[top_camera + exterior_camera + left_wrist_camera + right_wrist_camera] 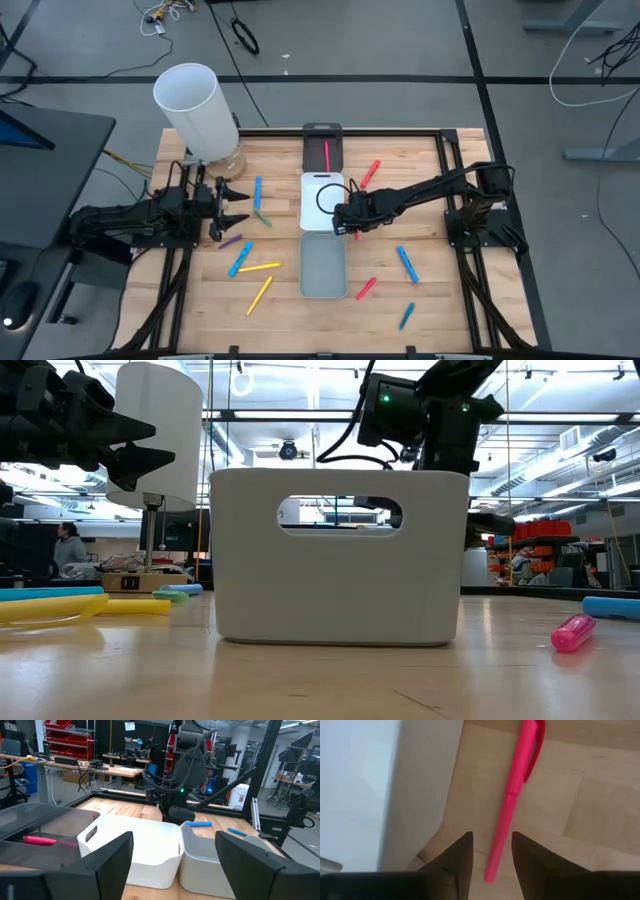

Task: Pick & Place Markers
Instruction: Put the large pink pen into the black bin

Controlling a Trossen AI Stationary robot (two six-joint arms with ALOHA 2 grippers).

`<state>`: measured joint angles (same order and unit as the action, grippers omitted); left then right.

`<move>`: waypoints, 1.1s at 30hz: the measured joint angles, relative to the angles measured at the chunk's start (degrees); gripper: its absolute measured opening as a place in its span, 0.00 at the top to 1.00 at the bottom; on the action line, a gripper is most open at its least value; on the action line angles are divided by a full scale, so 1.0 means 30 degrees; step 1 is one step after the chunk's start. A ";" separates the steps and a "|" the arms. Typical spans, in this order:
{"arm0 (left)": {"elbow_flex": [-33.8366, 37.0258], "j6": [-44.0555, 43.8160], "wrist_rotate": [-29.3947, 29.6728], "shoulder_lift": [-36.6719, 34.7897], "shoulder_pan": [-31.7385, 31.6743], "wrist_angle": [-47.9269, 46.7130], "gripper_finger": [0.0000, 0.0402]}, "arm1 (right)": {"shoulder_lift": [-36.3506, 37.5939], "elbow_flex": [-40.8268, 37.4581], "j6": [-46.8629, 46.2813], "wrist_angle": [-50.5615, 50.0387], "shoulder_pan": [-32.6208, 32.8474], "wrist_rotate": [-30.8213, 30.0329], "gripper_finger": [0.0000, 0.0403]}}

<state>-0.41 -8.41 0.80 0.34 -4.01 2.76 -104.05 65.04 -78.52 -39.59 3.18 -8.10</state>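
A red marker (512, 802) lies on the wooden table (200, 300) beside the white tray (322, 203), its long axis running straight ahead between the right gripper (490, 851)'s partly parted, empty fingers; the left gripper (232, 205) waits wide apart, farther off.

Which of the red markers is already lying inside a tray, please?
The red marker in the black tray at the far end of the tray row; the other red ones lie on the bare wooden table.
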 joint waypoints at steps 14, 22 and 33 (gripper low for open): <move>-0.0005 -0.0001 0.0000 0.0000 0.0000 0.0000 0.28 | -0.0241 0.0000 -0.0168 -0.0016 0.0579 0.0058 0.67; 0.0001 0.0001 0.0000 0.0007 0.0006 0.0000 0.28 | -0.0712 -0.0015 -0.0163 0.0082 0.0694 0.0466 0.67; -0.0007 -0.0007 0.0000 0.0007 0.0006 0.0000 0.28 | -0.0751 -0.0022 -0.0260 0.0193 0.1038 0.0404 0.67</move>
<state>-0.43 -8.43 0.80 0.36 -3.99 2.76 -106.30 64.97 -79.30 -39.01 6.29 -6.89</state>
